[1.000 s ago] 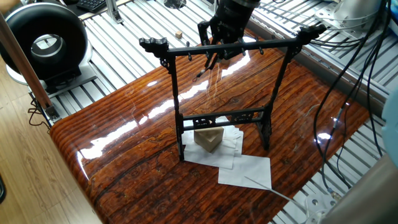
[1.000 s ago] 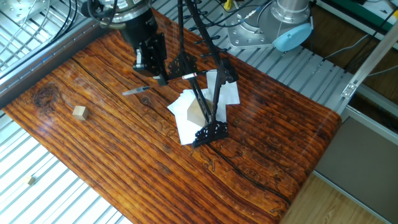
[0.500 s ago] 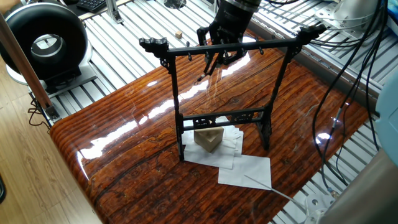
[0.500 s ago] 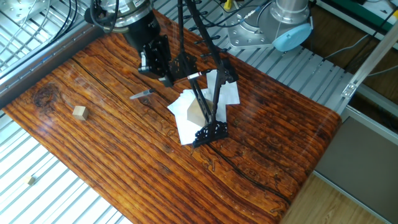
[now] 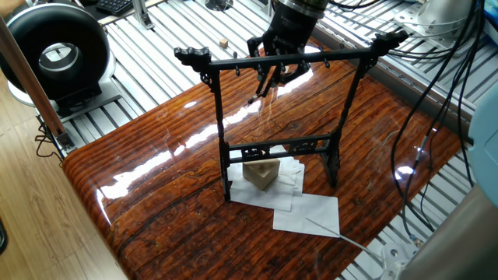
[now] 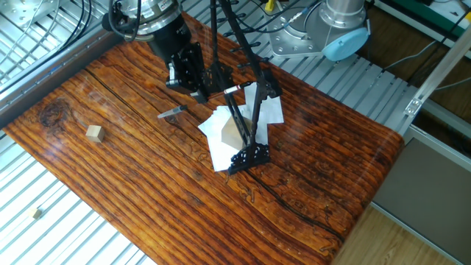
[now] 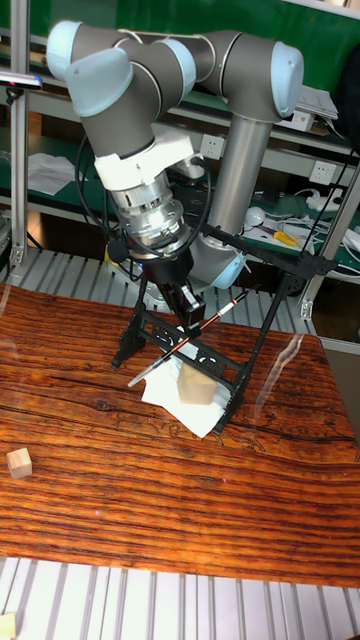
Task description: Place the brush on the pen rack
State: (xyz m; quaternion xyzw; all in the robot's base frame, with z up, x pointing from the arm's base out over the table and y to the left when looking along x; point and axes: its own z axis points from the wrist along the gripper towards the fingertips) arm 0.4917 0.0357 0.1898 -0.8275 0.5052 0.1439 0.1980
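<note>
The pen rack [image 5: 342, 56] stands upright over white paper sheets in the middle of the wooden table; it also shows as rack [image 6: 246, 154] and rack [image 7: 265, 247]. My gripper [image 5: 271, 74] hangs just behind the top crossbar, shut on the brush [image 5: 253, 97]. The brush [image 7: 155, 367] is a thin dark shaft held at a slant, tip pointing down toward the table and its other end raised near the rack's uprights. In the other fixed view the gripper [image 6: 195, 81] is beside the rack and the brush tip [image 6: 171, 112] floats above the wood.
A tan wedge block [image 5: 262, 173] sits on the paper [image 5: 307, 214] under the rack. A thin pale rod [image 5: 327, 231] sticks out from a metal base toward the front sheet. A small wooden cube [image 6: 93, 132] rests on the table away from the rack. Cables [image 5: 436, 117] hang at the right; a black round device [image 5: 58, 50] stands off the table.
The gripper has shifted a little closer to the rack with the brush still held; the brush tip moved along with it. The rack has not moved.
</note>
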